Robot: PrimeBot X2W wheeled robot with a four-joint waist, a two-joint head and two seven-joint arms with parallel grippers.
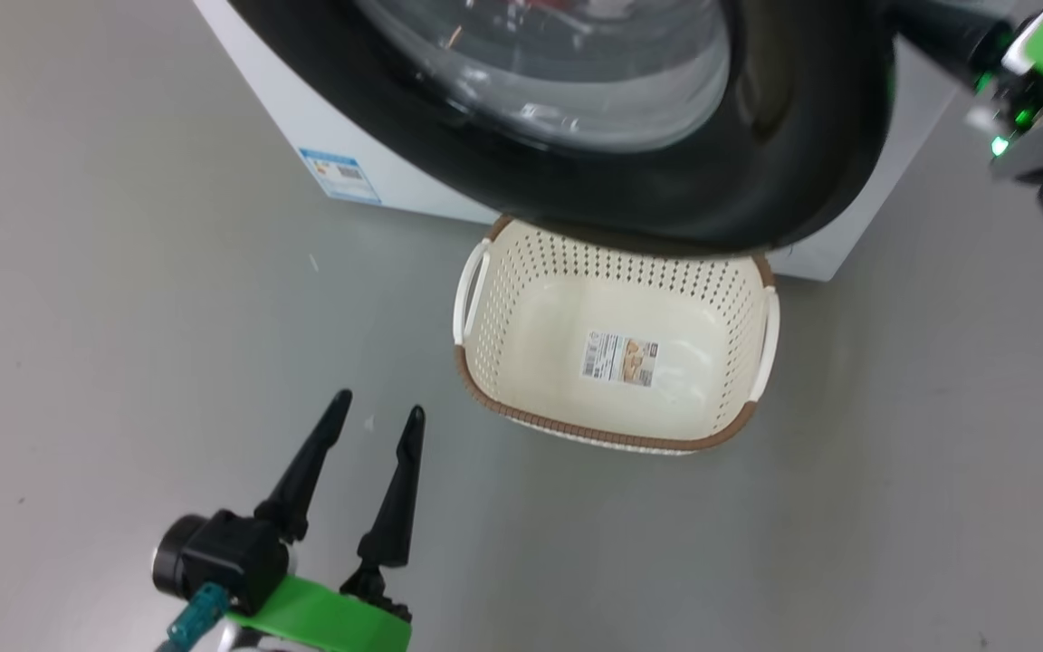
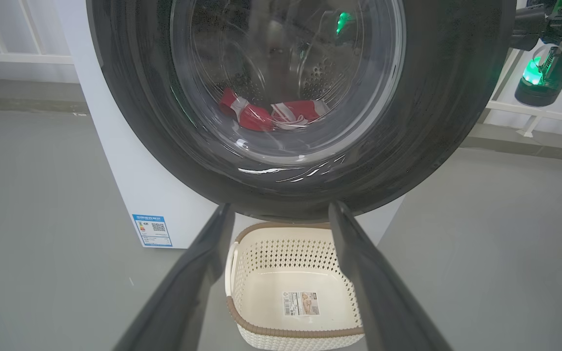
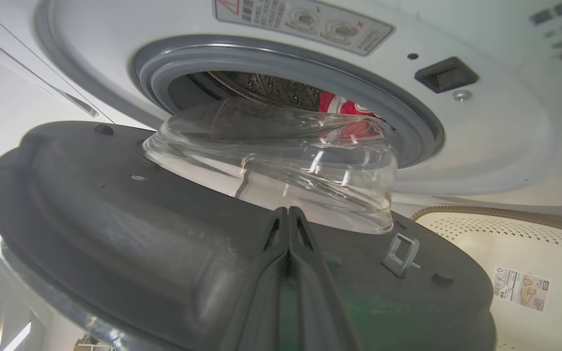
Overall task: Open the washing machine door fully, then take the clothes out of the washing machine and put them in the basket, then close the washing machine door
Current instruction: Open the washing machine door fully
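The washing machine point(image 1: 286, 100) is white, and its door point(image 1: 793, 136), black-rimmed with a bulging glass window, stands partly open over the basket point(image 1: 612, 439). In the left wrist view the red and white clothes point(image 2: 261, 117) show through the door point(image 2: 432, 122) glass, lying in the drum. My left gripper point(image 1: 378, 405) hangs open above the floor, left of the basket point(image 2: 286, 331), holding nothing. My right gripper point(image 3: 288, 212) is shut, its fingertips against the grey inner face of the door point(image 3: 115, 219) below the glass bowl. Beyond it are the grey-ringed opening and the clothes point(image 3: 332, 102).
Grey floor lies all around the cream basket point(image 3: 505, 234), which is empty apart from a label sticker point(image 1: 621, 358). My right arm point(image 1: 1028, 91), with green parts and dangling cables, reaches in at the upper right. White railing point(image 2: 17, 56) runs behind the machine.
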